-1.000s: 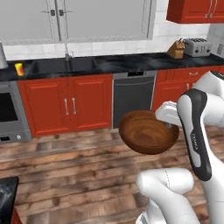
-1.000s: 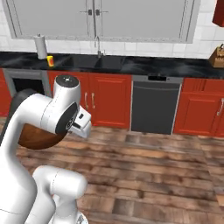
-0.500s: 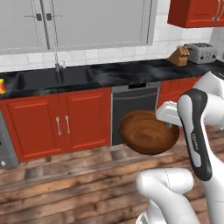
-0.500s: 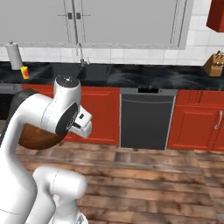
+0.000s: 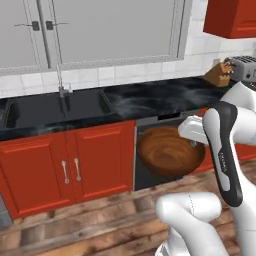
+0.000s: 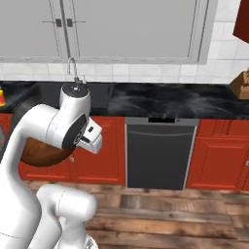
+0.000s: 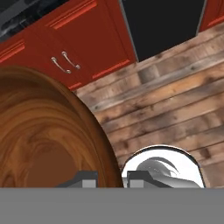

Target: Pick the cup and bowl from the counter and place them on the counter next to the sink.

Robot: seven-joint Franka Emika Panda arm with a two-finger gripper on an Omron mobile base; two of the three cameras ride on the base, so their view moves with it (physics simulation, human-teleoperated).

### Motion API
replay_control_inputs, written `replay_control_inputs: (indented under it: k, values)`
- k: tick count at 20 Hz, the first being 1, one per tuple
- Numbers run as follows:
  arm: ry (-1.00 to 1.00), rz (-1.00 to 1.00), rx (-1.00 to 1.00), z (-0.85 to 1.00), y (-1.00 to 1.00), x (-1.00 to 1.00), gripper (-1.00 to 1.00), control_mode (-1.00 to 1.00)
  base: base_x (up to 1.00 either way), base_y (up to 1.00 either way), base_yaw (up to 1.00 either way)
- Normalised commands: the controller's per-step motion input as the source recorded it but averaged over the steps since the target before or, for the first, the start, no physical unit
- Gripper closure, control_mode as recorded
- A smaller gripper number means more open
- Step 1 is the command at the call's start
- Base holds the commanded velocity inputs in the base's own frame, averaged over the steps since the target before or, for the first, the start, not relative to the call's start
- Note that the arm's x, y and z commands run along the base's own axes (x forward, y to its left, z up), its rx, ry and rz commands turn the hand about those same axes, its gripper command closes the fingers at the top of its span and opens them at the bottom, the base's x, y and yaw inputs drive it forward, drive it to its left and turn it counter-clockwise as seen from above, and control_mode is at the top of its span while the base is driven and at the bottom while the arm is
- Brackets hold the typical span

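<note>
The white arm folds back at its dark-jointed elbow, carrying the two-finger gripper (image 7: pixel 111 178) high above the floor, its small dark fingertips (image 7: pixel 87 179) clamped on the rim of the wide dark brown wooden bowl (image 5: pixel 167 151).

I see a black dishwasher (image 6: pixel 161 151) set into the run of red cabinet fronts (image 5: pixel 67 170), just right of the double doors with slim silver handles (image 5: pixel 70 170). Above the worktop runs a white tile backsplash (image 6: pixel 146 73), and over that is a pale grey window with small dark catches. A red wall cabinet (image 5: pixel 231 17) sits at the upper right corner of my left base view. Toward the right end of the worktop stands a wooden knife block (image 5: pixel 218 73), with a silver toaster (image 5: pixel 244 67) just beside it. The floor is worn wooden planks (image 6: pixel 170 214).
</note>
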Motion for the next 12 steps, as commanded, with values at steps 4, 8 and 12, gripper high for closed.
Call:
replay_control_inputs:
  k: [4,8,12]
  values:
    - [0.00,0.00,0.00,0.00,0.00,0.00,1.00,1.00,1.00,0.00,-0.06]
    - [0.00,0.00,0.00,0.00,0.00,0.00,1.00,1.00,1.00,-0.08,-0.08]
    - [0.00,0.00,0.00,0.00,0.00,0.00,1.00,1.00,1.00,-0.23,-0.12]
